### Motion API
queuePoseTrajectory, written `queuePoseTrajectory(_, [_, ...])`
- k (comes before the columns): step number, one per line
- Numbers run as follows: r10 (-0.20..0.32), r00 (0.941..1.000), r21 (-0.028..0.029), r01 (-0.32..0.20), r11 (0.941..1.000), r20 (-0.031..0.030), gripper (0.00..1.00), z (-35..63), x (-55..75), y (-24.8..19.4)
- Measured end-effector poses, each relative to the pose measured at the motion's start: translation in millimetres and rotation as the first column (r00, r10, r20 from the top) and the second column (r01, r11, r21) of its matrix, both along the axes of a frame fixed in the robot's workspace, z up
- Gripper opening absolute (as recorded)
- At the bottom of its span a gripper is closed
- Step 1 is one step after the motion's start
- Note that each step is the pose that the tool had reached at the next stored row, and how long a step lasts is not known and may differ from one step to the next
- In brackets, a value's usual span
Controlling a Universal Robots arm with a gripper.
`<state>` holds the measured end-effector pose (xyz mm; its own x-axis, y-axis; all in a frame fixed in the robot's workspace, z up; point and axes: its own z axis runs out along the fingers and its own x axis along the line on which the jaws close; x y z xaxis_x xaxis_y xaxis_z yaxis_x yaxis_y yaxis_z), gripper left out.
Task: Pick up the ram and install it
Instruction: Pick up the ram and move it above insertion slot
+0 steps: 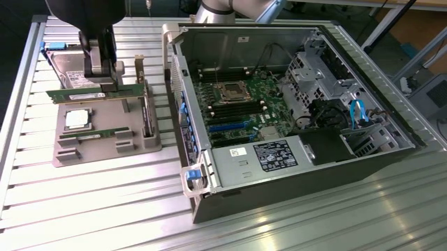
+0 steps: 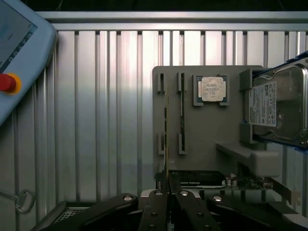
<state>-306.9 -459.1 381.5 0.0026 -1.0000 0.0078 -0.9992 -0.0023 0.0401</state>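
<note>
The ram is a long thin green stick with a whitish label, and my gripper is shut on its upper edge. It hangs level well above the near part of the grey holder tray. In the wrist view the ram shows edge-on as a thin line running out from my gripper, over the tray's outer slot. A second green memory stick lies in the tray's next slot in. The open computer case lies to the exterior view's right, its motherboard facing up.
On the tray are a square silver processor chip, a hard drive at the far end and a green expansion card standing on edge beside the case wall. A teach pendant with a red button lies on the slatted metal table.
</note>
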Motion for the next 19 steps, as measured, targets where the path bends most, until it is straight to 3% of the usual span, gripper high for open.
queuePoseTrajectory(19, [0.000,1.0000,-0.0006,0.000,1.0000,-0.0026,0.12,0.1,43.4,-0.1])
